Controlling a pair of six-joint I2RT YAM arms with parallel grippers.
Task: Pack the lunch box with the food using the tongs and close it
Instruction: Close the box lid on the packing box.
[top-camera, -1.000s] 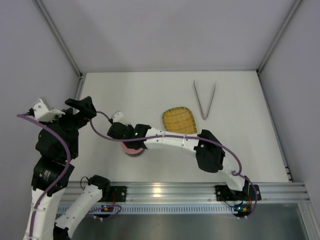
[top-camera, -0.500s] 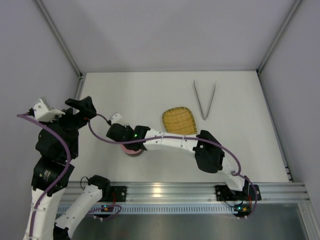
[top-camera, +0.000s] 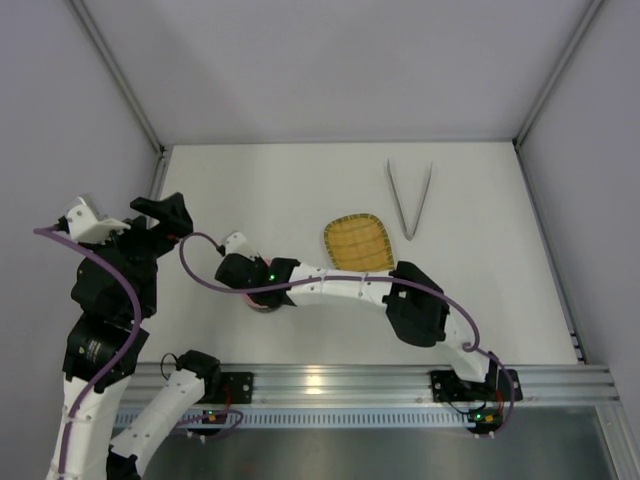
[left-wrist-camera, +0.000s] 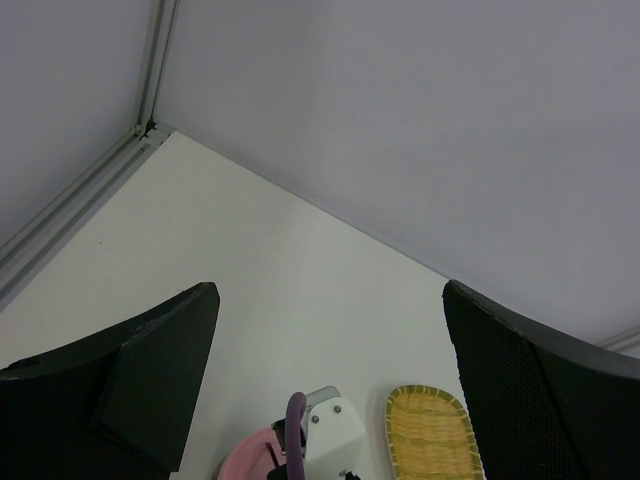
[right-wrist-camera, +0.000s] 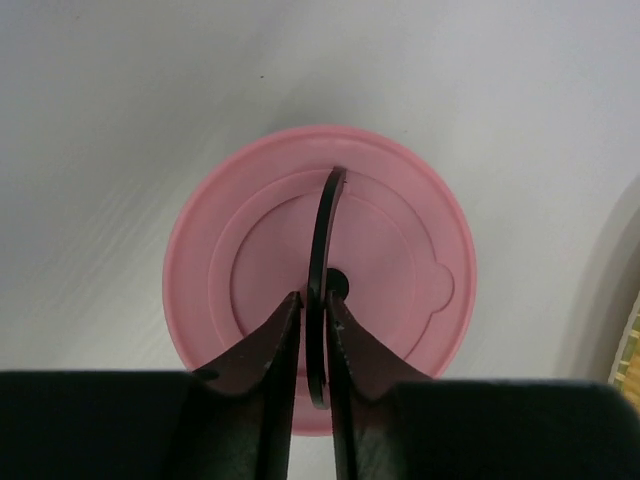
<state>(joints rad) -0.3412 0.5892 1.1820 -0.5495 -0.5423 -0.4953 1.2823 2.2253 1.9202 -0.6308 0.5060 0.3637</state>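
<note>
The right gripper (right-wrist-camera: 314, 297) is straddling the black bar handle (right-wrist-camera: 320, 230) of the flat pink round lid (right-wrist-camera: 250, 290), which is sitting just left of the yellow woven tray (top-camera: 358, 241). Whether it is pinching the handle, I cannot tell. The closing step is seemingly ending, and the next move is calling for a straight lift clear.

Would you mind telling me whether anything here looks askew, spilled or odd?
Nothing stands out: the pink lid sits level, its black handle upright inside the right hand; the tongs and yellow tray lie flat, nothing spilled.

No lunch box: pink lid (right-wrist-camera: 400, 250) flat on the table, black handle (right-wrist-camera: 322, 225) upright. Tongs (top-camera: 408, 230) splayed, far right.
</note>
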